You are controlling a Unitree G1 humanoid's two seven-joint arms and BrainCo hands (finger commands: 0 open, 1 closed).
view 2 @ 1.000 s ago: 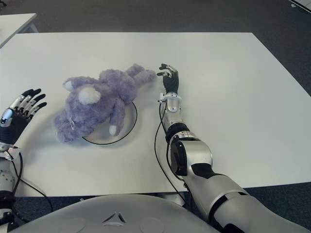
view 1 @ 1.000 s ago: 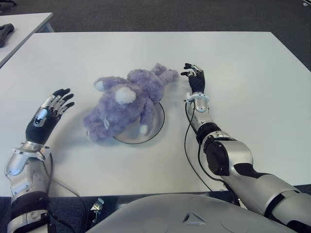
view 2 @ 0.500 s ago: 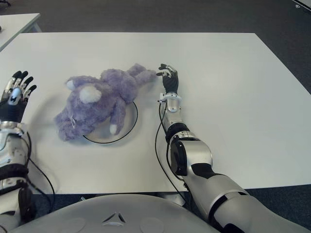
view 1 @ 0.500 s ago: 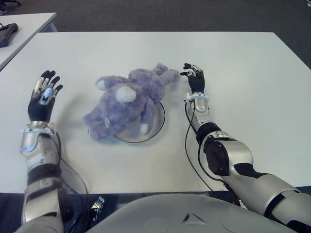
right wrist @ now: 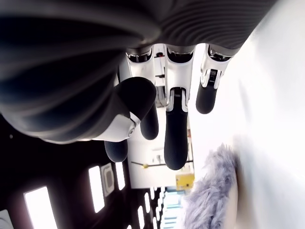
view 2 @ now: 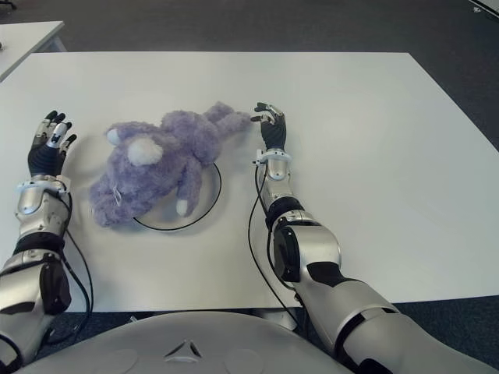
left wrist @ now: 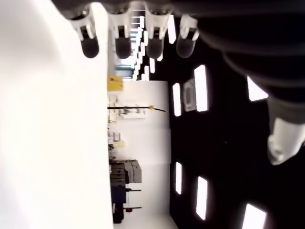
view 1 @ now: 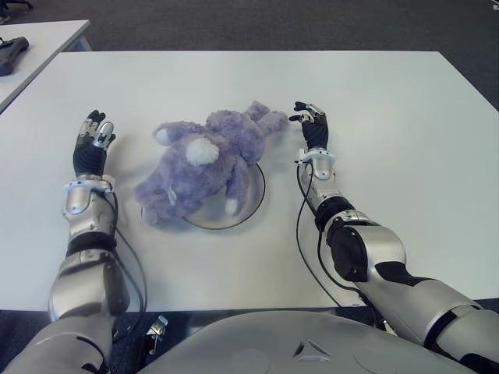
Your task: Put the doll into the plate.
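Place: an office or lab-like indoor workroom.
Work surface: a wide, plain white rectangular counter (view 1: 374,93) of the office-desk kind.
Neighbouring furniture: a second white counter (view 1: 43,35) stands beyond the first counter's far left corner, apart from it, with a dark object (view 1: 11,51) lying on it, too small to identify.
Floor: dark grey carpet (view 1: 257,23) runs behind and to the right of the white counter.
Ceiling: the left wrist view shows rows of long rectangular ceiling light panels (left wrist: 201,88) on a dark ceiling.
Background: the same view shows a white wall (left wrist: 138,138) with dark cabinets or equipment (left wrist: 125,172) against it and a small yellow sign (left wrist: 115,84).
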